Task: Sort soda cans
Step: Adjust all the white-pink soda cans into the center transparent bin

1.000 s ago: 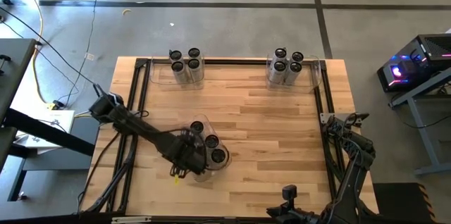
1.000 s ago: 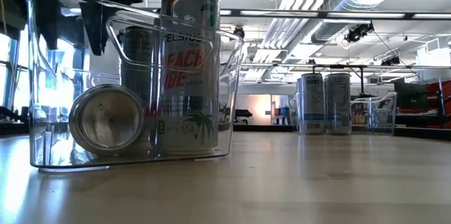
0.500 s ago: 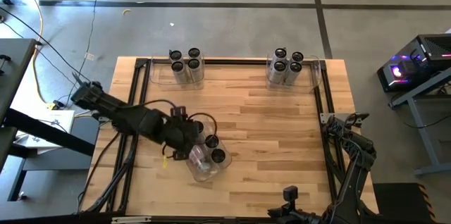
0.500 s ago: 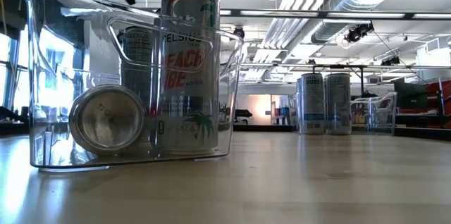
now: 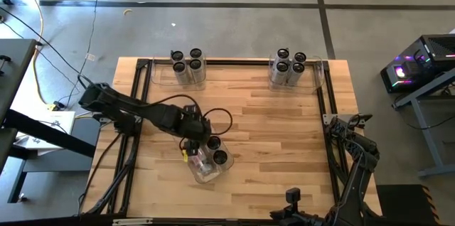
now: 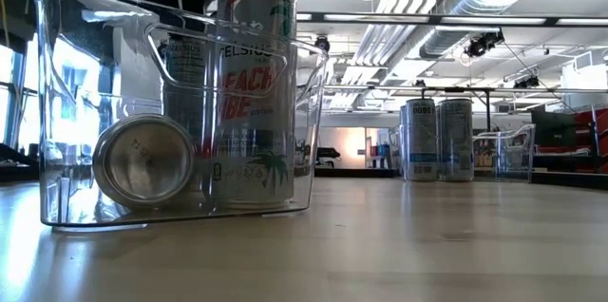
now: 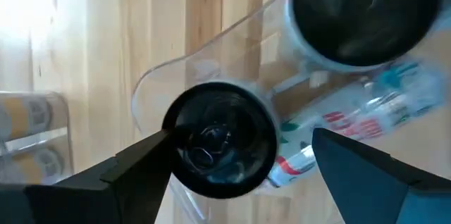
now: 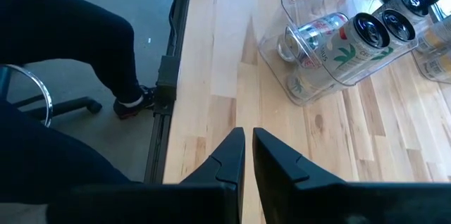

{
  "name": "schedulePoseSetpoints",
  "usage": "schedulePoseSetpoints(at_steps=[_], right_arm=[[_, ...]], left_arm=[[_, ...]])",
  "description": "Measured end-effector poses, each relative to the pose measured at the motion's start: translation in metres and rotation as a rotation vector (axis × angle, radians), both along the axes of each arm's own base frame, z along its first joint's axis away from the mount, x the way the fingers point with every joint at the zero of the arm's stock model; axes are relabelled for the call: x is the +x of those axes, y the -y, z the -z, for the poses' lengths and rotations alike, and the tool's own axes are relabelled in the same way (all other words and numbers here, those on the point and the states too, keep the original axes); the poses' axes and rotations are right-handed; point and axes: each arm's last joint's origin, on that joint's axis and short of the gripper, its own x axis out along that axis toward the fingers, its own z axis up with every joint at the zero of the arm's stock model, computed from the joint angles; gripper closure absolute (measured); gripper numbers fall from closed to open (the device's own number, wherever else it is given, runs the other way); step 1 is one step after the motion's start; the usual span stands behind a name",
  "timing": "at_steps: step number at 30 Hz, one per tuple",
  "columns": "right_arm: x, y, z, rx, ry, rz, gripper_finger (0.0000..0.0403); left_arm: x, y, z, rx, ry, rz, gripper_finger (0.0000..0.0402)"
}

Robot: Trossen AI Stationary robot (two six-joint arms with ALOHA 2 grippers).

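Your left gripper (image 5: 195,132) has swung from the near end of the bin (image 6: 57,103) to above an upright can (image 7: 220,139), fingers spread wide and empty, so a pick looks next. Three cans stand in that bin, one lies sideways (image 6: 144,161). Your right gripper (image 8: 247,155) waits pinched shut.

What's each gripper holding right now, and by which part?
Nothing. The left gripper is open above an upright soda can in the near bin, fingers clear of it. The right gripper is shut, empty.
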Motion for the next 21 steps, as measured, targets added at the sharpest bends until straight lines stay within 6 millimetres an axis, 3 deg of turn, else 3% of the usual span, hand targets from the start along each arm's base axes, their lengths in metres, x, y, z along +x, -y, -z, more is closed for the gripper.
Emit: schedulePoseSetpoints(at_steps=[9,21], right_arm=[[0.0,0.0,0.0,0.0,0.0,0.0,0.0379],[0.0,0.0,0.0,-0.002,0.0,-0.003,0.0379]], left_arm=[[-0.001,-0.004,0.014,0.064,0.001,-0.009,0.0075],[-0.004,0.017,-0.008,0.041,0.082,0.032,0.0075]])
